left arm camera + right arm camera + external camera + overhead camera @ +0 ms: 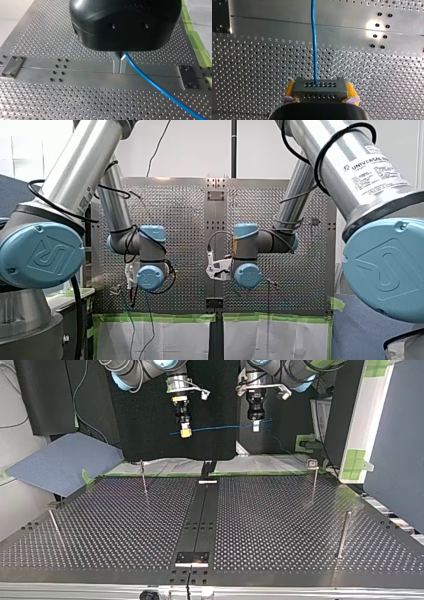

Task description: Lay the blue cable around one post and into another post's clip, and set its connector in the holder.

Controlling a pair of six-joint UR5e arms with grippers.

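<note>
High above the far edge of the table, the blue cable [220,427] hangs stretched between my two grippers. My right gripper [185,432], at the top view's left, is shut on the cable's dark connector [319,89], with its yellow pads [351,91] on either side. From the connector the blue cable [314,42] runs straight ahead. My left gripper [256,426] is shut on the cable itself. Its metal fingers [119,60] pinch together, and the blue cable [155,85] trails away beside them.
Thin posts stand on the perforated table [280,525]: one [144,476] far left, one with a clip on top [313,465] far right, one [343,534] near right, one [54,526] near left. A small black holder [191,558] sits on the centre strip's near end.
</note>
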